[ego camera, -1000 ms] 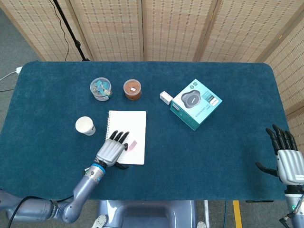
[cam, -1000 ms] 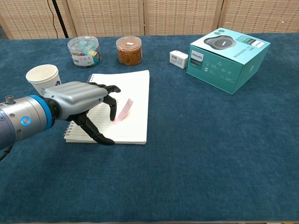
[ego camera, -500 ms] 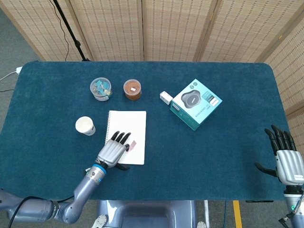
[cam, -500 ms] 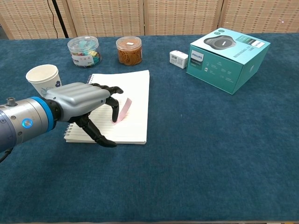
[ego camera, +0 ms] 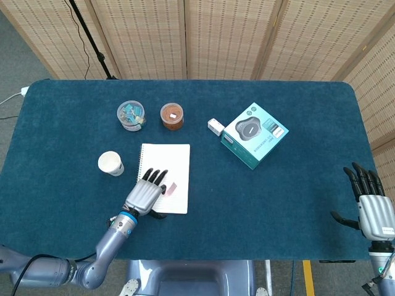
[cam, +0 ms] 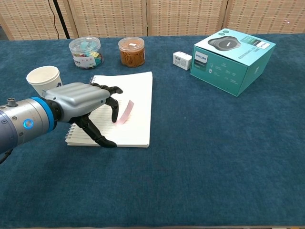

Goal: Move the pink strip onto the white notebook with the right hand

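The pink strip (ego camera: 172,188) (cam: 125,111) lies on the right half of the white spiral notebook (ego camera: 173,161) (cam: 139,87), near its lower edge. My left hand (ego camera: 145,195) (cam: 81,102) hovers over the notebook's lower left part, fingers spread and curved down. Only the index fingertip is close to the strip's near end, and the thumb points at the notebook's front edge, away from the strip. Nothing is held in it. My right hand (ego camera: 370,208) is far off at the table's front right edge, fingers spread and empty; the chest view does not show it.
A paper cup (ego camera: 110,163) (cam: 44,80) stands left of the notebook. Behind it are two clear jars (ego camera: 131,115) (ego camera: 172,116). A small white box (ego camera: 215,127) and a teal carton (ego camera: 254,135) (cam: 232,54) sit to the back right.
My left hand has shifted very slightly over the notebook and back. The pink strip has barely moved and stays on the notebook. The right hand is still.
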Robot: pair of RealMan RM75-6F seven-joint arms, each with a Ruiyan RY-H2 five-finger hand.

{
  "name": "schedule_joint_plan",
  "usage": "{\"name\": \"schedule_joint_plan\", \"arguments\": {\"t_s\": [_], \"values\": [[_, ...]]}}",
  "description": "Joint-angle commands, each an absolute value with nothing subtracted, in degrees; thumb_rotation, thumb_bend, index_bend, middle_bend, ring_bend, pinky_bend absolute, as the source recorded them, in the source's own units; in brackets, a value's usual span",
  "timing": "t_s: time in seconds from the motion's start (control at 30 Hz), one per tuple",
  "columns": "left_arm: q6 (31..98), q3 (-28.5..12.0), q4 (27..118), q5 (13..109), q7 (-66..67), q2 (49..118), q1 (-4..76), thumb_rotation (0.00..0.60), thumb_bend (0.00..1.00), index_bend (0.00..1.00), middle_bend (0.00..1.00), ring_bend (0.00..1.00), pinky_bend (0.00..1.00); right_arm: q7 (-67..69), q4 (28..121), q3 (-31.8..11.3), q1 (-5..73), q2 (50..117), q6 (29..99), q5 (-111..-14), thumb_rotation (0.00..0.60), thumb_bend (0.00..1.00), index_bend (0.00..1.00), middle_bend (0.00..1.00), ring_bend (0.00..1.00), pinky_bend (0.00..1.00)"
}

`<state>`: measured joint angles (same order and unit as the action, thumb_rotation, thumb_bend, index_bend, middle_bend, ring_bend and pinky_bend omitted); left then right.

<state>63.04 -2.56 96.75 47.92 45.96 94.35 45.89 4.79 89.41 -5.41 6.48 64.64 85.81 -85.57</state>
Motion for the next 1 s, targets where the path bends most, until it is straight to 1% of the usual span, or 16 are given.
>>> {"name": "schedule_joint_plan", "arguments": {"t_s": [0.03, 0.27, 0.53, 1.0], "values": [[63.05, -2.47, 97.43, 48.35, 46.04, 94.31, 45.96, 0.342, 0.00, 0.42, 0.00, 0.00, 0.00, 4.92, 89.44, -5.42, 6.46, 64.57, 85.79, -85.59, 0.600, 0.00, 0.00, 0.00, 0.00, 0.00], [62.79, -1.93, 98.51, 47.87, 47.16, 94.48, 46.27, 0.341, 0.00, 0.42, 0.00, 0.00, 0.00, 5.14, 89.53, -5.54, 6.38, 64.37, 85.73, -85.47, 0.600, 0.00, 0.00, 0.00, 0.00, 0.00], [63.22, -2.26, 98.04, 46.66, 47.26, 94.00, 46.20, 0.341, 0.00, 0.42, 0.00, 0.00, 0.00, 5.28, 89.66, -5.63, 6.27, 64.23, 85.76, -85.47, 0.600, 0.00, 0.00, 0.00, 0.00, 0.00], [62.40, -1.76, 99.13, 47.54, 45.72, 93.14, 45.99, 0.340, 0.00, 0.42, 0.00, 0.00, 0.00, 4.98, 89.94, -5.65, 6.20, 64.21, 85.65, -85.53, 0.600, 0.00, 0.00, 0.00, 0.00, 0.00]]}}
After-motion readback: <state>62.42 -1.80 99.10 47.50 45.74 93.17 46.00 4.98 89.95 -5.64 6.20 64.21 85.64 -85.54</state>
